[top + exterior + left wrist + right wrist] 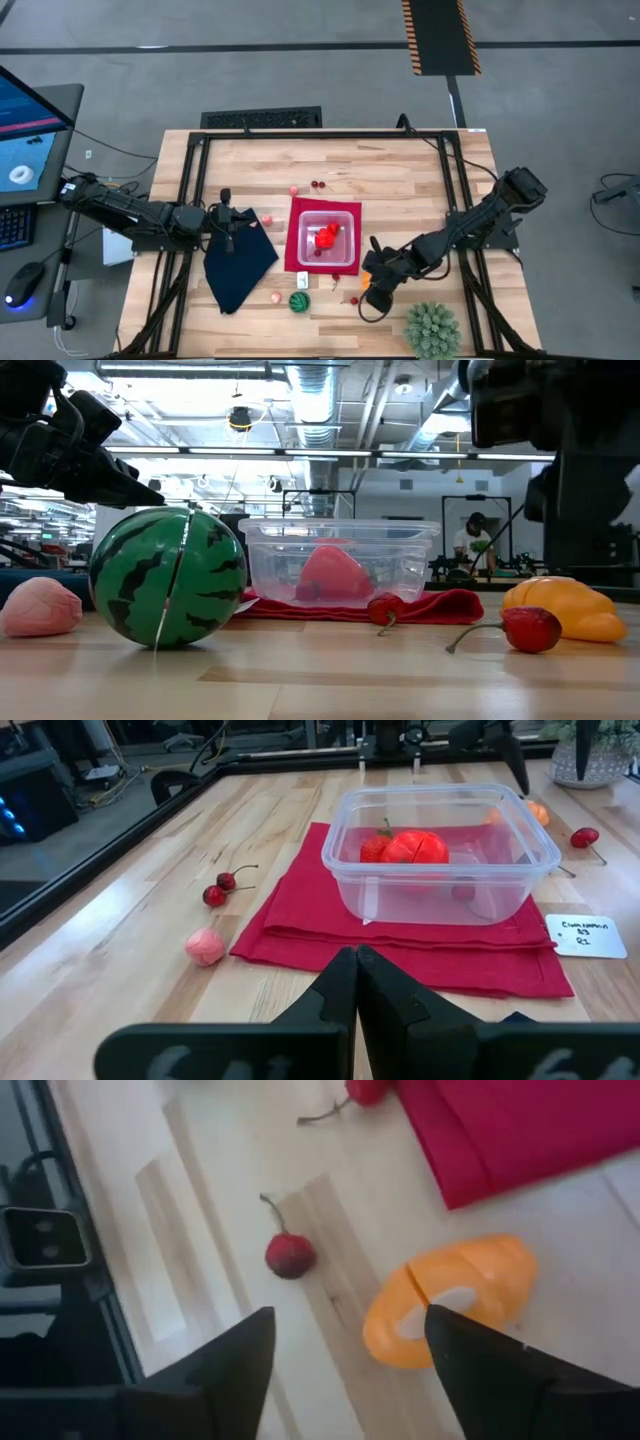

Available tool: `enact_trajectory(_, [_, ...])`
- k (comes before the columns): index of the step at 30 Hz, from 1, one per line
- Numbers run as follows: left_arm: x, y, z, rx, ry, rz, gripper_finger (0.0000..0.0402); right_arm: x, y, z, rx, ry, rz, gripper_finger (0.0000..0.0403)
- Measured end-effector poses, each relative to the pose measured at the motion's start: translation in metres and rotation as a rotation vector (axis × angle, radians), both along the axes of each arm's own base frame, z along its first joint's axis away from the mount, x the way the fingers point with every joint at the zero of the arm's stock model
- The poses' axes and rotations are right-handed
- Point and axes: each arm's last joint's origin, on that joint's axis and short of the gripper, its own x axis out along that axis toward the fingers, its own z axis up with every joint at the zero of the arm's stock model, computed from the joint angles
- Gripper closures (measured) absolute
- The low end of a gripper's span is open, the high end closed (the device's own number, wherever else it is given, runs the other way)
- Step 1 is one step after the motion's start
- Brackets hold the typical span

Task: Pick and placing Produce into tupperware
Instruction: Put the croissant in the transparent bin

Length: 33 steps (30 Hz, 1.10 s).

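Wooden tabletop carries a red mat at its middle, with the clear tupperware on it holding red produce. A navy cloth lies left of the mat; above it hangs the left tool, fingers pressed together on nothing. Right of the mat, the right tool stands wide above an orange fruit; 1 dark red cherry lies beside it. A striped green ball sits near the mat's near edge.
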Motion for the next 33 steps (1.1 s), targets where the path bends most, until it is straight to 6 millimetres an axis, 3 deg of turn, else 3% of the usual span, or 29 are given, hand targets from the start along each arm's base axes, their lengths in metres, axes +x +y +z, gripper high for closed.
enact_trajectory(8, [0.000,0.000,0.000,0.004,0.001,-0.001,0.0401,0.006,-0.003,-0.007,-0.005,0.029,-0.034,0.0084])
enact_trajectory(33, [0.000,0.000,0.000,0.004,0.001,-0.001,0.0402,-0.008,-0.017,0.000,-0.050,0.126,-0.043,0.0090])
